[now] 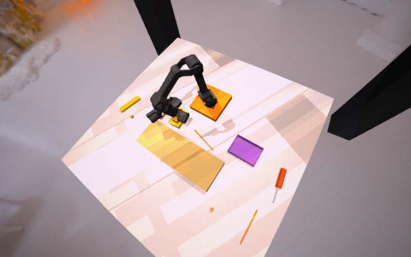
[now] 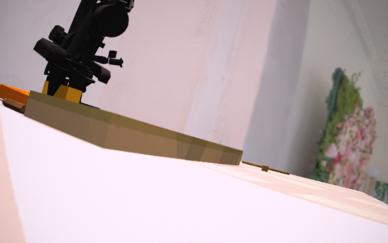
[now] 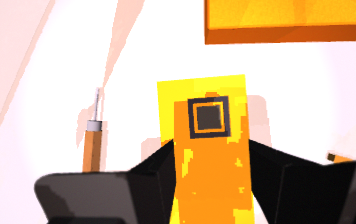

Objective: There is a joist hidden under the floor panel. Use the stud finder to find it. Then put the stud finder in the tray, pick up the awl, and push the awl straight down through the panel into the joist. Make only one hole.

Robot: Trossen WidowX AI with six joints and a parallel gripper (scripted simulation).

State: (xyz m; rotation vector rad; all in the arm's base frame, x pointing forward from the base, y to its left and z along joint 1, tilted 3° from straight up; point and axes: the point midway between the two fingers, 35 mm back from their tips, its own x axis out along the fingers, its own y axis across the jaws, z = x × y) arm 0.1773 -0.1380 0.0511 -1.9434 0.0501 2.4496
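My gripper is shut on the yellow stud finder, one finger on each long side. The stud finder has a dark square window on its face. It sits just off the near long side of the tan floor panel; I cannot tell whether it still touches the table. The awl, with a brown handle and a metal tip, lies beside the stud finder and is hidden under the arm in the top view. The purple tray lies right of the panel and is empty.
The arm stands on an orange base plate. A red-handled tool, two thin orange sticks, a yellow bar and two small cubes lie on the table.
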